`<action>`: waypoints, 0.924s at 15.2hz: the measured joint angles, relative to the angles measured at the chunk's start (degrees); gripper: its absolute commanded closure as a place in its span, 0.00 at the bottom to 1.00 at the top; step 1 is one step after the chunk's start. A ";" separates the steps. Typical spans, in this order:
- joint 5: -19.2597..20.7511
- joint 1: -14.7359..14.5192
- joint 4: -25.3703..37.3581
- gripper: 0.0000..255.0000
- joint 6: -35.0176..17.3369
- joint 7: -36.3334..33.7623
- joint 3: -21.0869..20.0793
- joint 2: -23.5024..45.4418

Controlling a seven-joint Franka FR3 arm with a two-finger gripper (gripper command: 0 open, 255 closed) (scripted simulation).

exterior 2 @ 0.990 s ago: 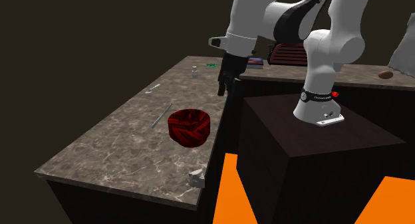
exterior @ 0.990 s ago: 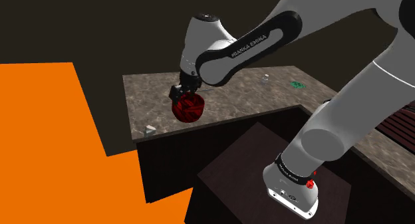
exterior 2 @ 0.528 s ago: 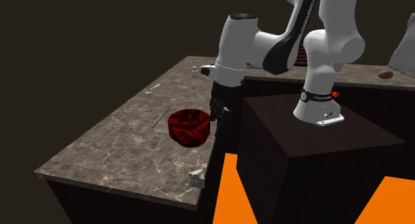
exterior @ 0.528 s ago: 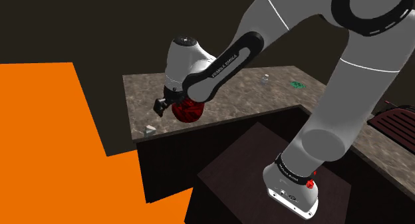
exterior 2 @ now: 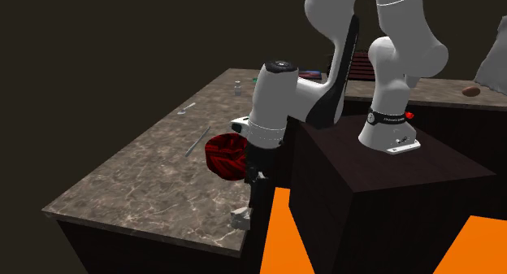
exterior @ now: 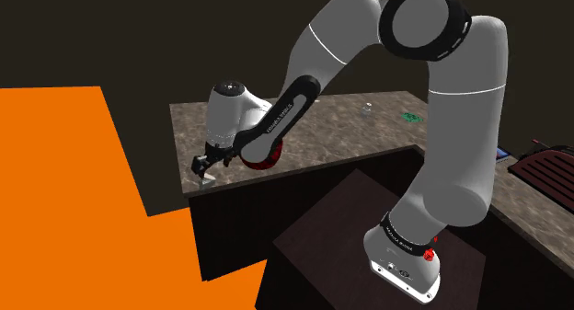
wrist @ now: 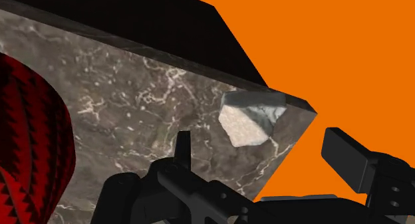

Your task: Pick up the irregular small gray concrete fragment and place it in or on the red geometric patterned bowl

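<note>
The small pale grey fragment (wrist: pixel 251 116) lies at the very corner of the marbled counter (wrist: pixel 133 103), a short way ahead of my fingers. My gripper (wrist: pixel 266 156) is open, its fingers (wrist: pixel 182 146) spread wide and touching nothing. In the shoulder view the gripper (exterior: pixel 202 168) hangs just above the fragment (exterior: pixel 208 179) at the counter's near left corner. The red patterned bowl (exterior: pixel 264 156) stands behind it, partly covered by my forearm. In the second exterior view the fragment (exterior 2: pixel 240 217) sits at the counter's front edge below the gripper (exterior 2: pixel 253 176), and the bowl (exterior 2: pixel 223 154) is just behind.
An orange floor (exterior: pixel 74 198) lies beyond the counter's edge. A thin utensil (exterior 2: pixel 195 142) rests on the counter (exterior 2: pixel 138 175) past the bowl. Small items (exterior: pixel 410 117) sit at its far end. The dark stand (exterior: pixel 368 225) is close to the counter.
My arm has swung from above the bowl towards the counter's corner and come down. The gripper now hangs over the fragment. The bowl and fragment have not moved.
</note>
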State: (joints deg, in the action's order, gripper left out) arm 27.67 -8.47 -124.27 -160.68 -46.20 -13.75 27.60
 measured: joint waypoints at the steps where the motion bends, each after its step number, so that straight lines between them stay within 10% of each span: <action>1: 0.43 -0.74 1.85 0.00 -0.35 -0.68 0.60 2.06; 14: 3.06 -4.75 8.81 0.00 -3.59 -3.90 4.50 11.81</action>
State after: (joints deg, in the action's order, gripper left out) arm 30.73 -13.22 -115.46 -164.27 -50.09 -9.25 39.42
